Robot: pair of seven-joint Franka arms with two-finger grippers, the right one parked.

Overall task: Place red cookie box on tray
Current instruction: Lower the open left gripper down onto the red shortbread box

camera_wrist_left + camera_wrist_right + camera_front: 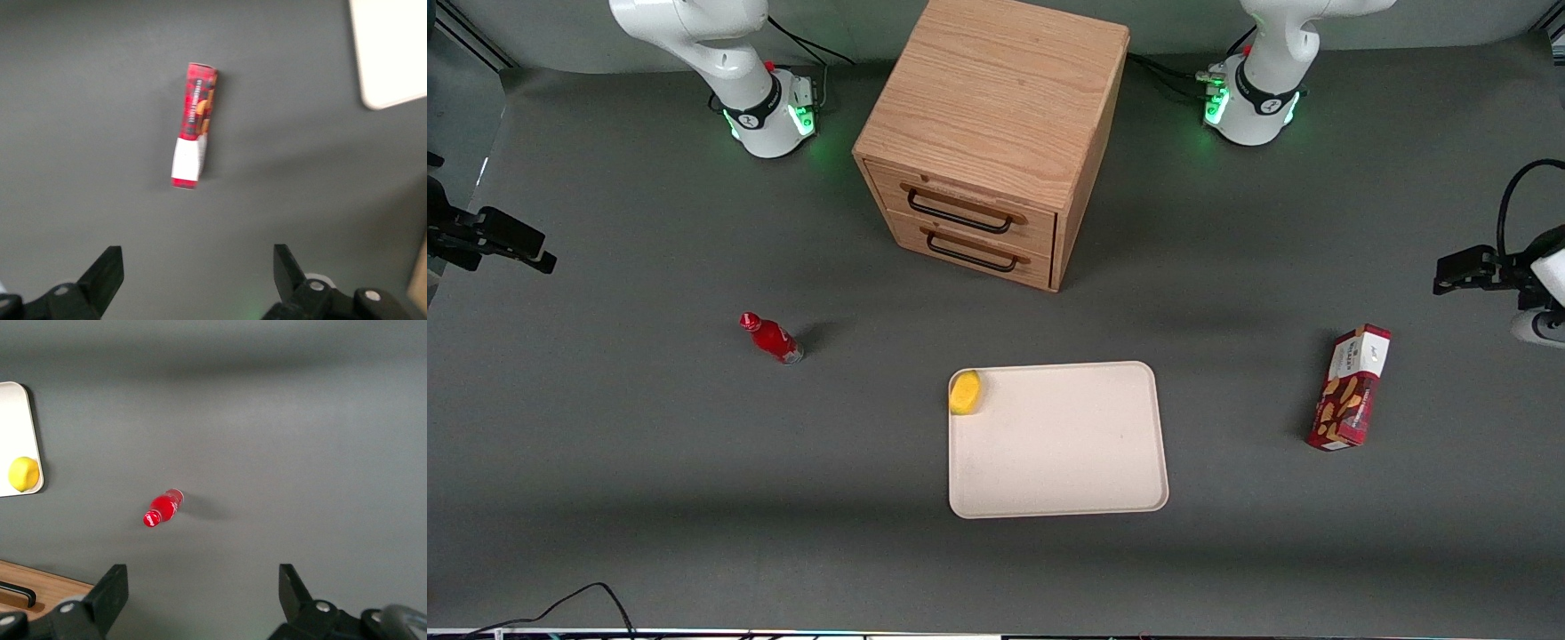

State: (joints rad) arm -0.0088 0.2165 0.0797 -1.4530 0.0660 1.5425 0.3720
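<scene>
Lying on the grey table [649, 498] toward the working arm's end, the box [1350, 388] stands on a long narrow side, its white-panel end farther from the front camera. The tray [1067, 480] sits flat near the middle of the table, well apart from the box, with a lemon [965, 392] in the corner nearest the cabinet [996, 133]. That cabinet, farther from the camera than the tray, shows two drawers with dark handles. A bottle [771, 338] lies on its side toward the parked arm's end. The gripper [1463, 271] hangs at the edge of the view, above the table, near the box but clear of it.

From the left wrist, the gripper [199, 273] hovers high over the table with its two fingers [107, 270] spread wide and nothing between them. The box [193, 125] lies below on the bare table, seen edge-on, its white end toward the fingers. A rounded corner of the tray [390, 53] shows off to one side of it.

From the right wrist, the bottle [162, 507] is on the table, the lemon [23, 474] rests in a corner of the tray [13, 413], and an edge of the cabinet [40, 590] shows.
</scene>
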